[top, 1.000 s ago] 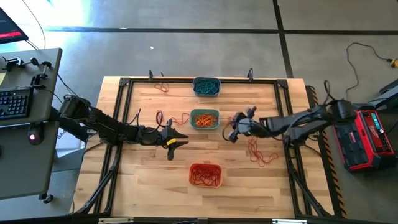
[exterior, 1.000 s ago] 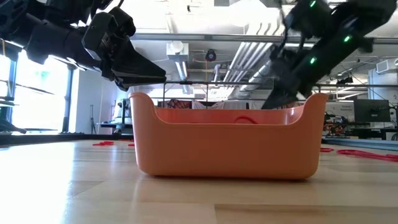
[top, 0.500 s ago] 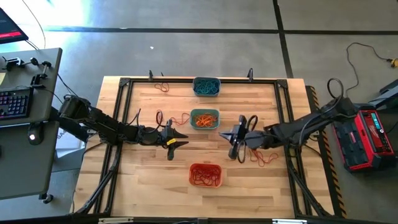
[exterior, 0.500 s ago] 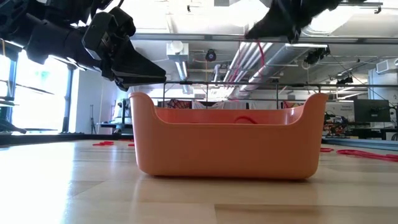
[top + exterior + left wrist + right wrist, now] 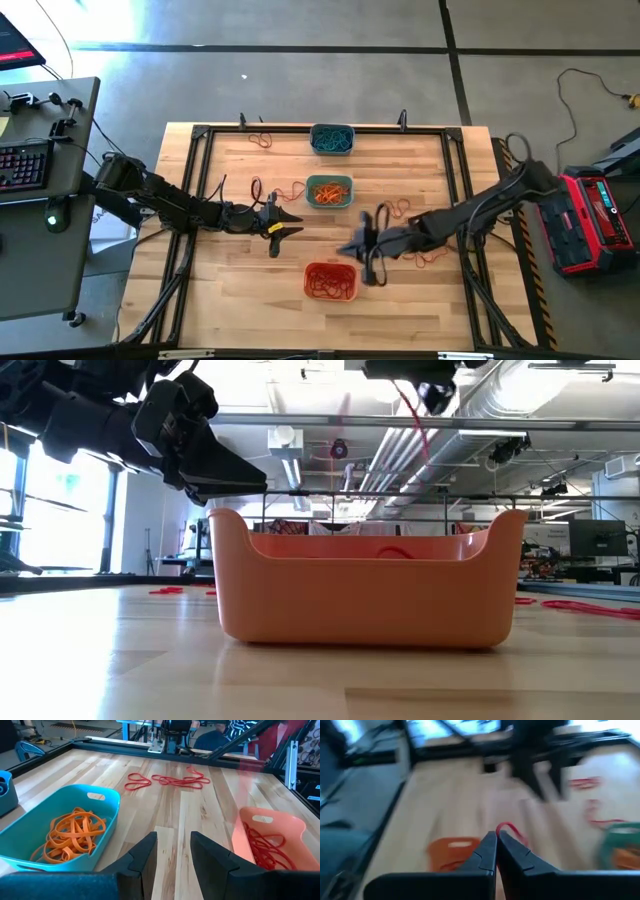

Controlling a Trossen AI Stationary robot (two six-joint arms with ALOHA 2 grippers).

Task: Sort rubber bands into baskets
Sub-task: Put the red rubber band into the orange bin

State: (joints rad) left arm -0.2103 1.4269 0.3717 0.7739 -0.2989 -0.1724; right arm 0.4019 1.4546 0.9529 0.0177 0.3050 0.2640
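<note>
My right gripper is shut on a red rubber band above the table, just right of the orange basket, which holds red bands. In the low view the band hangs from the gripper above the basket. My left gripper hovers open and empty left of the teal-green basket, which holds orange bands. The grey-blue basket with teal bands stands at the far edge. Loose red bands lie on the table at the right. My right gripper pinches the red band between its two fingertips, and a small loop of it sticks out past the tips. The band is lifted clear of the table and trails slack below the fingers.
More red bands lie near the far left corner and left of the teal-green basket. A black metal frame runs round the table's edges.
My right gripper has risen and gone toward the table's near edge and a little left, toward the orange basket, carrying a red band lifted clear of the pile at the right. It has stayed shut.
</note>
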